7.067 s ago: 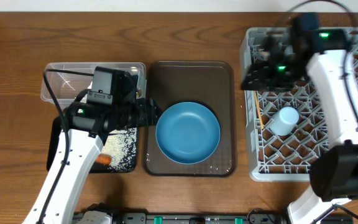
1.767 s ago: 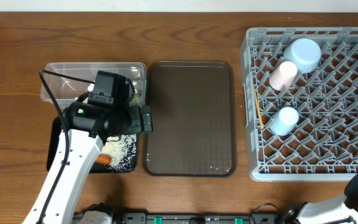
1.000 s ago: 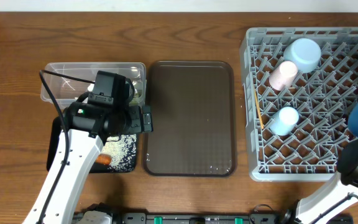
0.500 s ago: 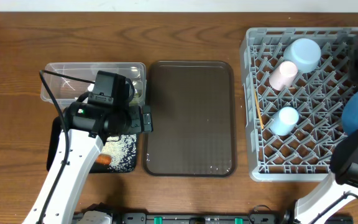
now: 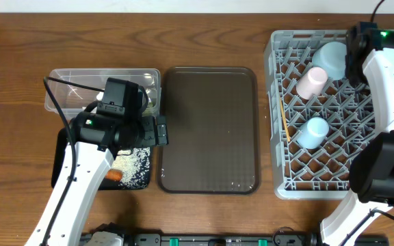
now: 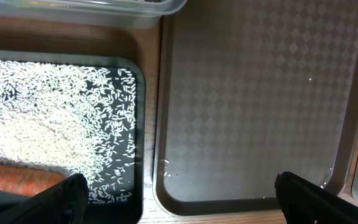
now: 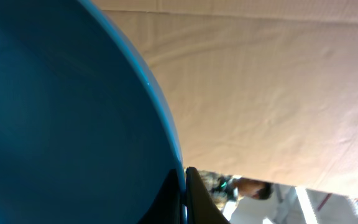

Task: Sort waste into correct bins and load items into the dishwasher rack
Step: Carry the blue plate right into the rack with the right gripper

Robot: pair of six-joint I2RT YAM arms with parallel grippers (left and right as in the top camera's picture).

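My right gripper (image 7: 184,199) is shut on the rim of the blue plate (image 7: 61,124), which fills the left of the right wrist view. In the overhead view that gripper (image 5: 353,55) is above the back right of the grey dishwasher rack (image 5: 320,171). In the rack lie the pale-blue bowl (image 5: 330,58), pink cup (image 5: 310,82), light-blue cup (image 5: 313,131) and chopsticks (image 5: 283,119). My left gripper (image 6: 179,199) hangs open over the gap between the black tray (image 6: 138,124) and the brown tray (image 6: 260,93). Rice (image 6: 48,118) and a carrot (image 6: 17,177) lie in the black tray.
The clear tub (image 5: 74,85) stands behind the black tray (image 5: 137,179), partly covered by my left arm. The brown serving tray (image 5: 211,130) lies between the bins and the rack. Wooden table surrounds everything.
My right arm has swung from the rack's back left part to its back right corner, now carrying the blue plate. The left arm has moved only slightly.
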